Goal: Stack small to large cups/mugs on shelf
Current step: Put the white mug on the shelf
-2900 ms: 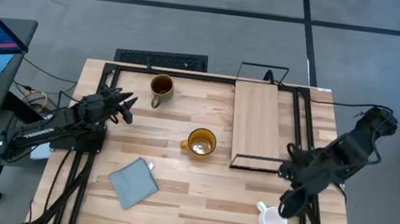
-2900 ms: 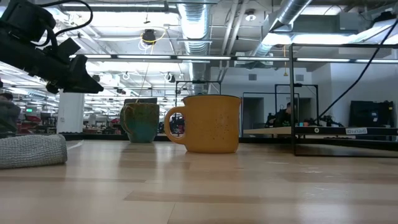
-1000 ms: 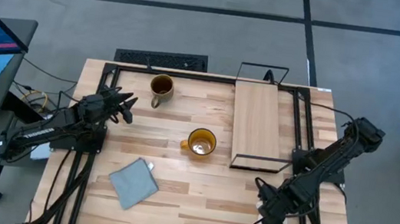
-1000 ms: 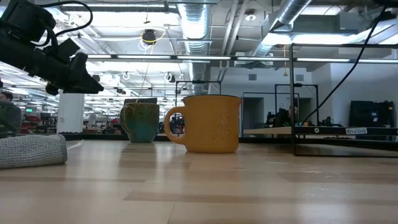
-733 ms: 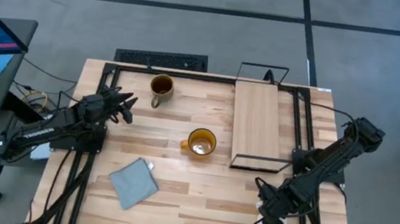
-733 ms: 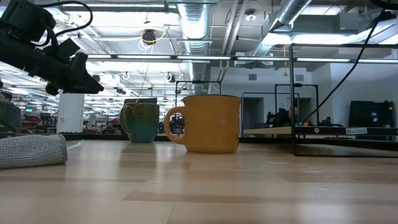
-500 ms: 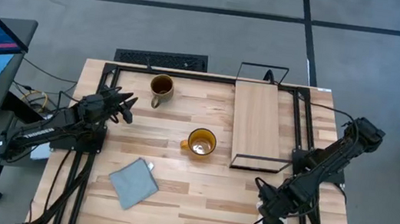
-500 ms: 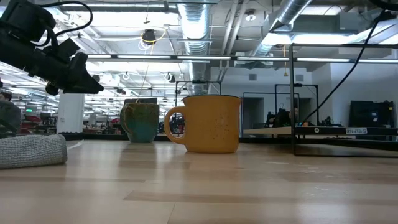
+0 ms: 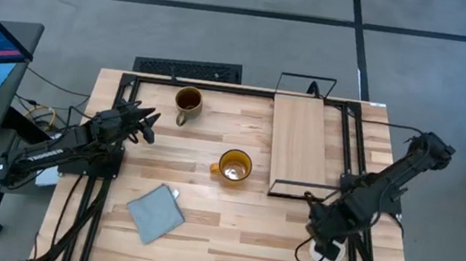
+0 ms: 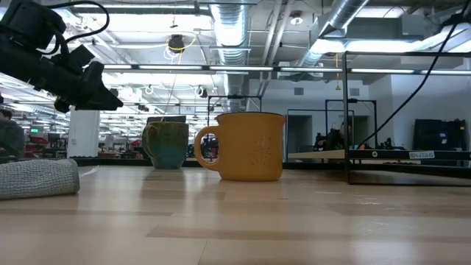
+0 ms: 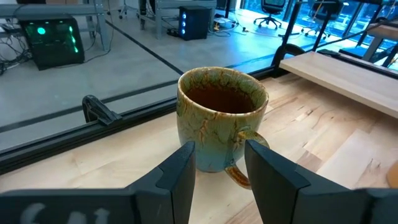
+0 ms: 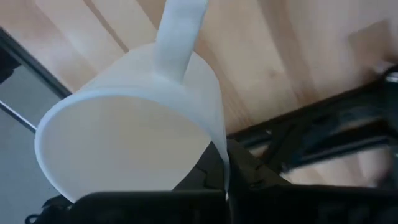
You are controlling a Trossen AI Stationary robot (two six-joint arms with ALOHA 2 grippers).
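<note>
The right gripper (image 9: 325, 235) is lifting and pulling back toward the shelf (image 9: 298, 144): a second ago it was sitting lower at the near right corner of the tabletop (image 9: 228, 238), over the spot where the small white mug (image 12: 134, 140) had been standing, and now the arm is raising and drawing it a little farther from that edge. In the high view the mug is still partly showing beneath the gripper; the arm is covering the rest. That is suggesting the pick has succeeded and the first mug is beginning its carry to the shelf.

In the right wrist view, the jaws are clenching on the white mug's rim wall, one finger inside and the other outside, with the mug tipping and its handle pointing away toward the planks. The opening is narrow, only as wide as the wall.

The left gripper (image 9: 145, 125) is waiting at the far left, just beside the dark brown-olive mug (image 11: 219, 118). Its jaws are standing apart, much narrower than that mug, grasping nothing and touching nothing.

The amber-yellow mug (image 9: 234, 167) is sitting mid-tabletop, left of the shelf's near end. The shelf is carrying no mugs yet, so the whole stack is remaining to be built.
</note>
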